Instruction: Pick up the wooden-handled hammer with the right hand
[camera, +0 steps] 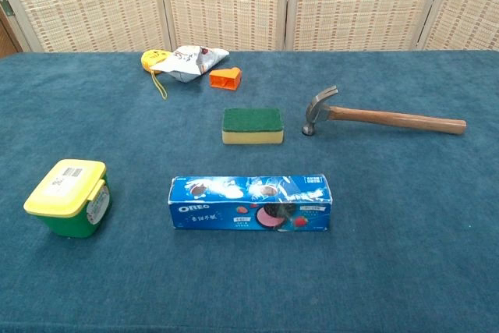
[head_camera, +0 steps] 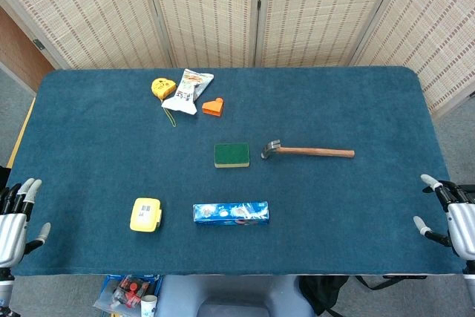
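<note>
The wooden-handled hammer lies flat on the blue table, its steel head pointing left toward the sponge and its handle running right. My right hand hovers at the table's near right corner, fingers spread and holding nothing, well short of the handle's end. My left hand sits at the near left corner, fingers also apart and empty. Neither hand shows in the chest view.
A green-and-yellow sponge lies just left of the hammer head. An Oreo box and a yellow-lidded container sit nearer. A yellow tape measure, snack bag and orange block lie at the back.
</note>
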